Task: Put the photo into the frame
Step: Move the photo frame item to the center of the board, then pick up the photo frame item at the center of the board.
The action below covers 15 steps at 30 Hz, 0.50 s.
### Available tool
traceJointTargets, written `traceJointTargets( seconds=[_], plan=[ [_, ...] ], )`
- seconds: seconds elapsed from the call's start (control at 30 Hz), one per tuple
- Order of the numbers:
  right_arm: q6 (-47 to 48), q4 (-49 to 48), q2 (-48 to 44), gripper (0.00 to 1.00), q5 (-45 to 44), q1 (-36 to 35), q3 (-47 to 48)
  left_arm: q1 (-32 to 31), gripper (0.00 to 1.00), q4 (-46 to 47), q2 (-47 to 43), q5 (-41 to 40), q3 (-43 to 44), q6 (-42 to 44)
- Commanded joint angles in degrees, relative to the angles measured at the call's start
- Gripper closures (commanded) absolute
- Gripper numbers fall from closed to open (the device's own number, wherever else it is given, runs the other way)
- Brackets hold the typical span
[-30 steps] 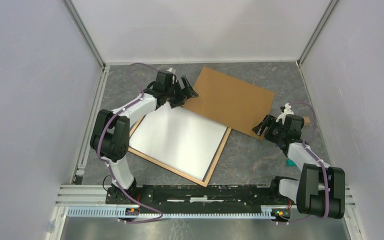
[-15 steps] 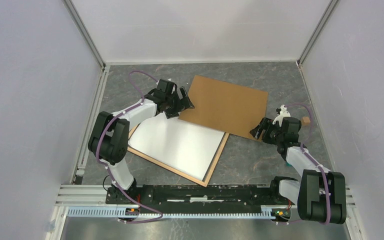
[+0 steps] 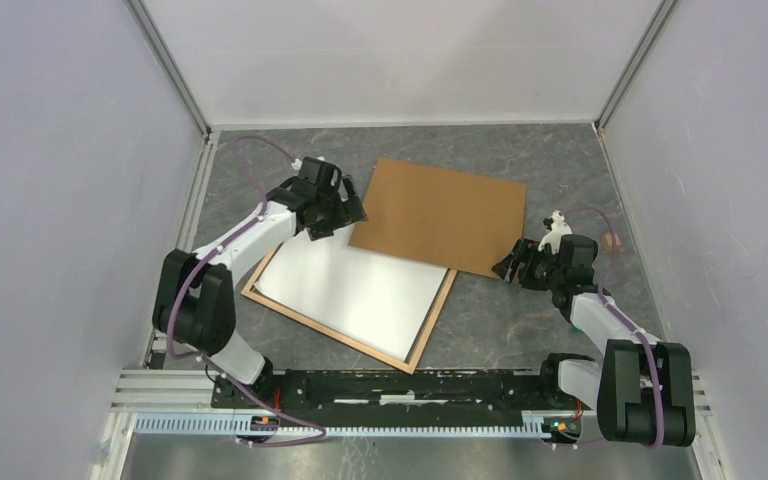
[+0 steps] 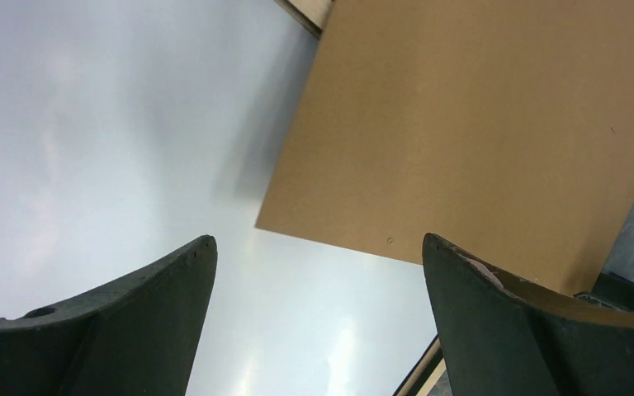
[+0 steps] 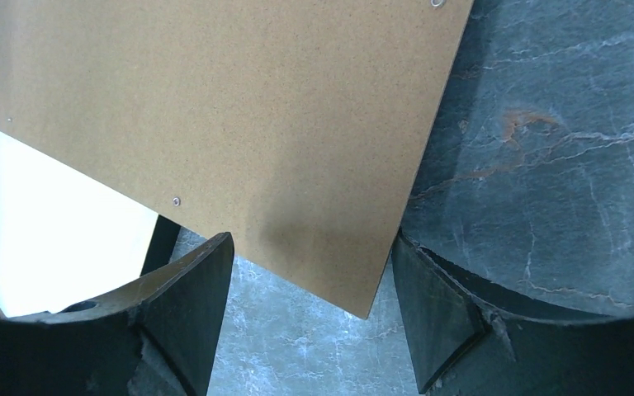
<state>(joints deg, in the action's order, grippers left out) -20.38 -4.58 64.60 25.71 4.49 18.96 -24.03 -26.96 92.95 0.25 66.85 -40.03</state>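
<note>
Judging by the top view, done or nearly done with the main step. On the left half of the table (image 3: 490, 320), shows the photo (image 3: 355, 285) lying white back up inside the frame (image 3: 434, 318), with tan rail visible along its near and right sides. Cannot confirm from here that every edge of the print sits fully down within the rails. Further right and farther back, a flat brown backing board (image 3: 440, 215), resting with its near edge overlapping the far edge of photo and frame, and not yet laid over the print. Probably left to do: squaring that board over the photo's white back and dropping it into the frame, if closing up counts toward the task.

Turning to the grippers, left one first. Left gripper (image 3: 332, 208): spread to its widest, holding nothing, hovering over the far corner of the photo just beside the board's left edge. In the left wrist view, dark fingers (image 4: 132, 322) well apart, with white print and brown board in the gap and no contact evident. Right gripper (image 3: 518, 265): parted fairly wide, low at the near right corner of the board. In the right wrist view, straddles that corner, with the board's edge between the fingers (image 5: 173, 322). One finger is against each edge, gripping the corner. Nothing carried on the left side; the right gripper holds the board's corner.
</note>
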Motion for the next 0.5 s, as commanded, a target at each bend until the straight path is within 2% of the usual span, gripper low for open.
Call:
traceJointTargets(
  seconds=[0.0,0.1,0.23,0.33,0.47],
  plan=[
    [1.5,0.3,-1.1,0.24,0.9,-0.3,-0.6,3.7,0.00,0.4,-6.8,2.8,-4.2,1.2],
    [1.8,0.4,-1.3,0.24,0.7,-0.3,-0.8,3.9,0.00,10.9,-12.8,12.5,-12.6,-4.3],
    [1.6,-0.5,-0.9,0.24,0.6,-0.3,-1.3,3.7,0.00,33.7,-16.0,23.3,-25.7,-21.9],
    [1.1,-1.4,-0.5,0.24,0.9,-0.3,-1.6,1.6,0.00,48.4,-15.3,21.1,-32.3,-29.4],
    [0.3,-2.5,-0.2,0.24,1.1,-0.3,-1.6,-4.5,0.03,59.8,-11.3,12.1,-36.6,-37.7]
  ],
)
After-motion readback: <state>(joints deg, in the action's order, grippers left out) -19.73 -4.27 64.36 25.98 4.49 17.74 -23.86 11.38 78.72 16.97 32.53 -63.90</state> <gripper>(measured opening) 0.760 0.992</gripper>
